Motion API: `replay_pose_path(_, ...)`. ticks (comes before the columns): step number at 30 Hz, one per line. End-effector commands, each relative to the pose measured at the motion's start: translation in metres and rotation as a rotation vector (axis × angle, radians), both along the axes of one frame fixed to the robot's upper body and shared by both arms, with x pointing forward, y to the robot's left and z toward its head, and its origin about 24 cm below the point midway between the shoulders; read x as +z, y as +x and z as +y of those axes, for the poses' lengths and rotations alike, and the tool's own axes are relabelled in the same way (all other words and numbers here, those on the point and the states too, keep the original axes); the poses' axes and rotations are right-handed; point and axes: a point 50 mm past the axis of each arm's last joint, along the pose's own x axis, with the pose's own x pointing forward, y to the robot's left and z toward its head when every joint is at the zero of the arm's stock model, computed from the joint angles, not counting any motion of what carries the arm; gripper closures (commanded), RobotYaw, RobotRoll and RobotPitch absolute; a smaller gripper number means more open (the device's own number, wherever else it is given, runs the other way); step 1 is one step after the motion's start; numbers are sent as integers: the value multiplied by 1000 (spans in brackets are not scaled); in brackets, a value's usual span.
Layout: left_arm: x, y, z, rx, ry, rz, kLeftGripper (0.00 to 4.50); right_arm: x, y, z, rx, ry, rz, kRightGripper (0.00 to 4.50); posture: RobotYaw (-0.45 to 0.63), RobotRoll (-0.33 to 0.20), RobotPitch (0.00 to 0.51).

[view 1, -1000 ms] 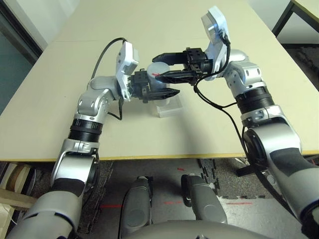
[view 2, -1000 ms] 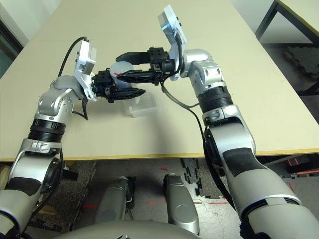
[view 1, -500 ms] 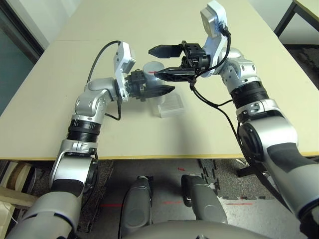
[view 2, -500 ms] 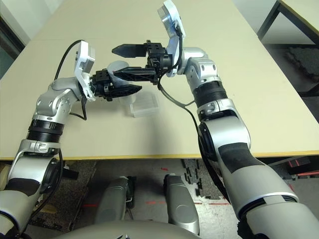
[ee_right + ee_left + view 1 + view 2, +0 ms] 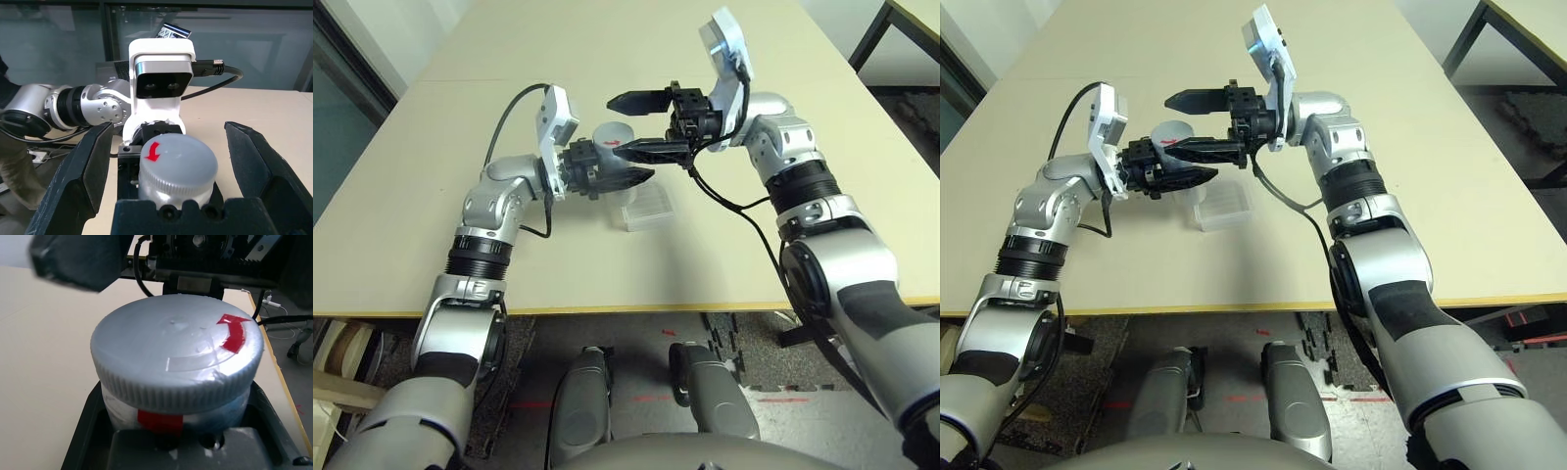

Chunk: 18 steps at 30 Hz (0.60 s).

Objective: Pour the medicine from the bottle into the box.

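Item: small shallow square box of clear, translucent plastic. Lies flat on the pale beige table, nearest of the task's things to the table's front edge, directly below and just beside the two grippers. Its bottom shows faint ridges; whether anything lies in it cannot be told.

Item: small silvery-grey cylindrical bottle. Held above the table, upright with the capped end facing up. Flat grey cap with a ribbed edge, bearing a curved red arrow mark; a strip of red tape shows on the body below the cap, and a clear film covers part of the cap's top. Cap is on.

Item: left gripper, two black fingers. Clamped on the bottle's body, pointing across toward the right arm.

Item: right gripper, two black fingers. Spread wide, one finger on either side of the cap, with a clear gap to the cap on both sides; it holds nothing.

Item: dark table leg and floor mats beyond the table's far right corner.
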Motion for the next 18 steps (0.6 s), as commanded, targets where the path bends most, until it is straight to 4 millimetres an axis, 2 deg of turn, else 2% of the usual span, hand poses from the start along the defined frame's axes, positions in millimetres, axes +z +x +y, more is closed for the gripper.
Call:
replay_pose_path(1, 1, 0, -2, -7, 19, -17, 1786, -4, 1, 5, -17, -29, -5, 0, -75, 0, 127)
replay_pose_path(18, 3, -3, -5, -25, 21, -30, 1786, -9, 5, 16, -64, -40, 18, 0, -65, 0, 131)
